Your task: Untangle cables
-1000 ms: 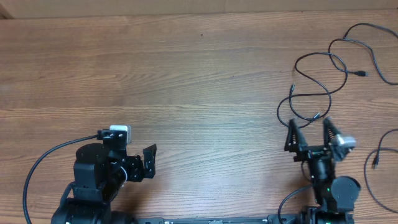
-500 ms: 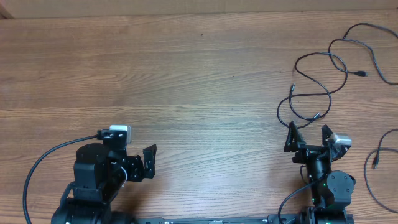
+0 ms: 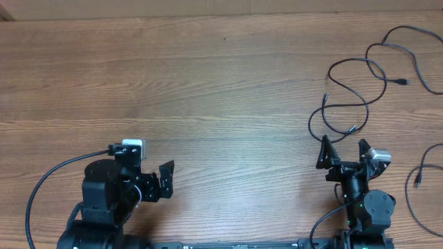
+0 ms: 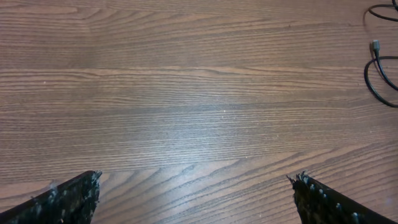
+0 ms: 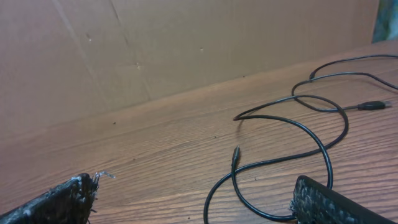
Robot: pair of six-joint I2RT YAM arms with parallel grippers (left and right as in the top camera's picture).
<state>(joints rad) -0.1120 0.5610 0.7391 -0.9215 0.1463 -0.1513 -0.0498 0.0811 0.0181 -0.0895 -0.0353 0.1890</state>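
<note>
My left gripper (image 4: 194, 179) and right gripper (image 5: 196, 180) stand spread wide, empty; the cables (image 5: 235, 157) lie before the right one.

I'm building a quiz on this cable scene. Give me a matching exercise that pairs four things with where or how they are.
Things:
1. left tool
2. right tool
3. looped cable
4. plug-tipped cable

Places or states:
A. lying in loose curves, right of centre
B. open, on the left side of the table
C. open, just below a cable loop's lower end
D. near the lower right edge

Pairs: 1-B, 2-C, 3-A, 4-D
</note>
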